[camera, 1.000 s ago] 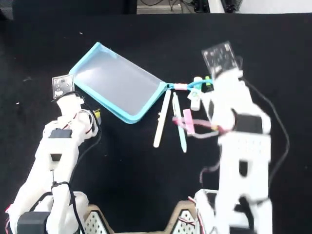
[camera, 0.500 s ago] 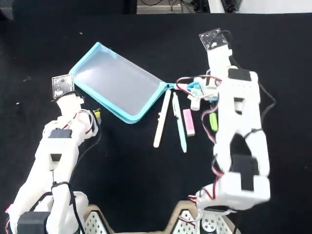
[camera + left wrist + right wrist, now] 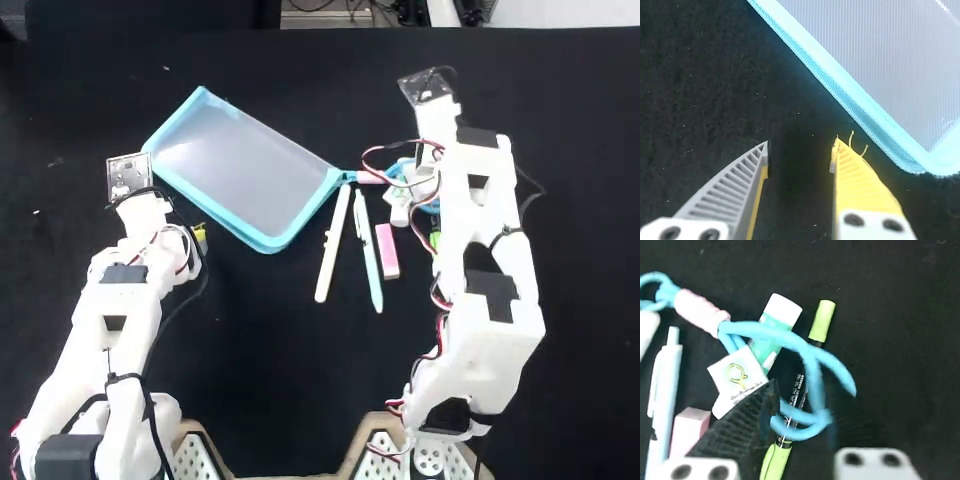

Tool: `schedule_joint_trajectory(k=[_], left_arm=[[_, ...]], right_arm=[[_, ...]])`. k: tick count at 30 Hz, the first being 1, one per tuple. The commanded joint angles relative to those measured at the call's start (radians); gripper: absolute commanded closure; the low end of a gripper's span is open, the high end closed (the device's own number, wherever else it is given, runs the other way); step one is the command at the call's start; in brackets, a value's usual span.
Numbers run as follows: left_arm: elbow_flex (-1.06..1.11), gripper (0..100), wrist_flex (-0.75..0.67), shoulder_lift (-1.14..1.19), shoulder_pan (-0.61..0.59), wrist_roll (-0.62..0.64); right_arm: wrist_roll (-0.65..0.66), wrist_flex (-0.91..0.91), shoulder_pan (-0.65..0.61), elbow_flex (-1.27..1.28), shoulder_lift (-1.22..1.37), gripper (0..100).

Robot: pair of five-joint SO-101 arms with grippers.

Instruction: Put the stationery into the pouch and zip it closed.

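Toward the upper left of the high view, your pouch [image 3: 245, 170] lies flat on the black table [image 3: 300, 380]. The left gripper [image 3: 800, 150] sits just beside its blue edge, jaws well apart with nothing between them. At centre right your right gripper [image 3: 807, 405] is spread too, the pouch's blue cord [image 3: 805, 360] lying between its dark fingers [image 3: 742, 425], close by the pens [image 3: 333, 245], pink eraser [image 3: 387, 250] and green marker [image 3: 821, 320].

The pouch [image 3: 240, 180] lies left of the pens [image 3: 332, 245]; eraser [image 3: 387, 250] just right of them; left tool [image 3: 799, 150] beside the pouch.
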Motion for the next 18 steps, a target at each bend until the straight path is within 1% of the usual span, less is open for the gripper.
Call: schedule_joint_trajectory(k=[1, 6, 9, 14, 18], left_arm=[[-0.008, 80, -0.015, -0.005, 0.005, 0.005], [-0.008, 80, -0.015, -0.005, 0.005, 0.005], [-0.008, 80, -0.017, -0.005, 0.005, 0.005], [-0.007, 80, -0.017, -0.005, 0.005, 0.005], [-0.005, 80, -0.017, -0.005, 0.005, 0.005]], right_arm=[[0.081, 0.041, 0.008, -0.054, -0.015, 98.4], [0.083, 0.169, 0.008, -0.056, -0.128, 98.8], [0.083, 0.209, 0.000, -0.024, -0.229, 98.8], [0.084, 0.242, -0.032, 0.099, -0.438, 98.8], [0.084, 0.242, -0.072, 0.254, -0.645, 98.8]])
